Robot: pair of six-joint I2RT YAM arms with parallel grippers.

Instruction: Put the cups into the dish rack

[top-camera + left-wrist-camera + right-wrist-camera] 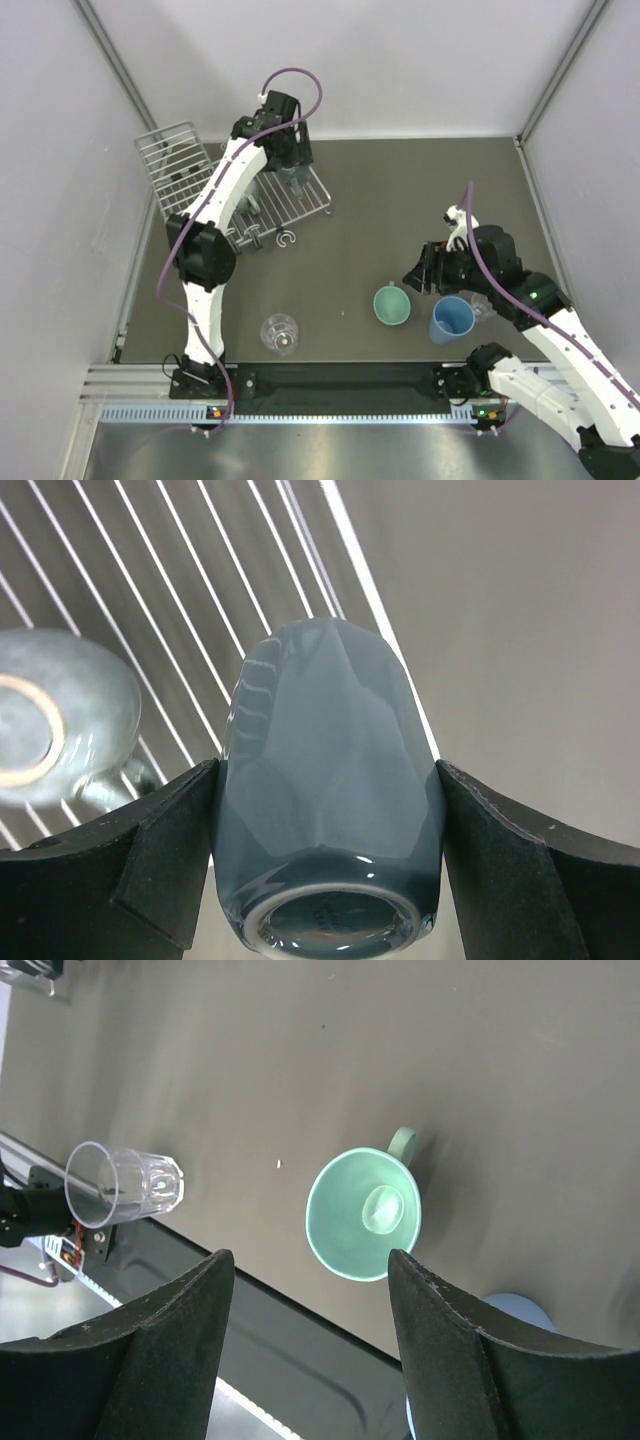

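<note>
**Grey-blue cup pinched over the rack, base up**

Glazed grey-blue cup (328,770) fills my left wrist view, its foot ring towards the lens and its mouth pointing away, down at the wires. My left tool (290,172) pinches it across the body, one black pad (170,860) on each flank. It hangs over the flat grid part of the dish rack (172,150), close to the rack's outer edge, with bare tabletop (400,190) just beyond. I cannot tell whether its rim touches the wires. A grey mug (70,720) already sits upside down on the grid just beside it.

I judge this cup to be stiff, brittle ceramic with some weight, and its faceted glaze looks slick. Flat pads on opposite facets, well down the body, seem the safest hold; a grip near the rounded shoulder could let it squirt out. Setting it down wants a soft touch, since thin wires offer a narrow footing and the neighbouring mug is close.

My right tool (422,272) hovers spread and empty above the mint-green mug (362,1215), which stands mouth up. I would take that one across the wall, away from the handle. Near it stand the blue tumbler (452,319) and, partly hidden by the arm, what looks like a small glass (483,306). A clear glass (120,1185) stands well apart near the table's front edge; it is probably light, slippery and the most fragile.
</note>
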